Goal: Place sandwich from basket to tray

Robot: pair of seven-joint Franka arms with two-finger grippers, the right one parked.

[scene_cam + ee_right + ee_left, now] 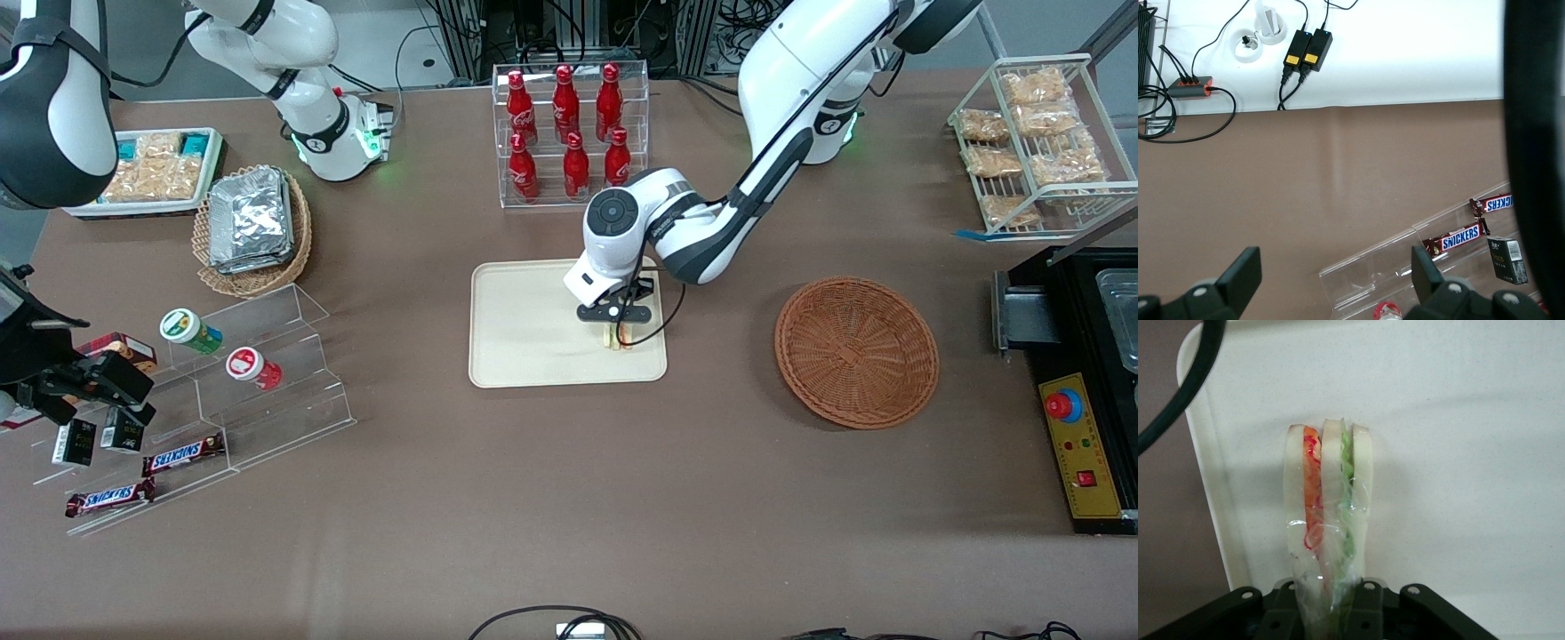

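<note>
Sandwich (1328, 513) stands on edge over the tray (524, 356), near its rim on the basket (856, 350) side, clamped in the end effector (620, 331). Risk on release: the wrapped wedge may topple, or cling to the fingers

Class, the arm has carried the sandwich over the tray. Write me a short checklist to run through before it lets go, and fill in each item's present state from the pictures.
1. Hand over the tray, not the table: ok.
2. Sandwich held in the hand: ok, it runs down between the hand's fingers.
3. Sandwich resting on the tray surface: cannot tell; its lower end is near the surface in the front view.
4. Landing spot bare: ok, nothing else lies on the tray.
5. Sandwich clear of the tray rim: ok, though it sits near one corner.
6. Basket emptied: ok.
</note>
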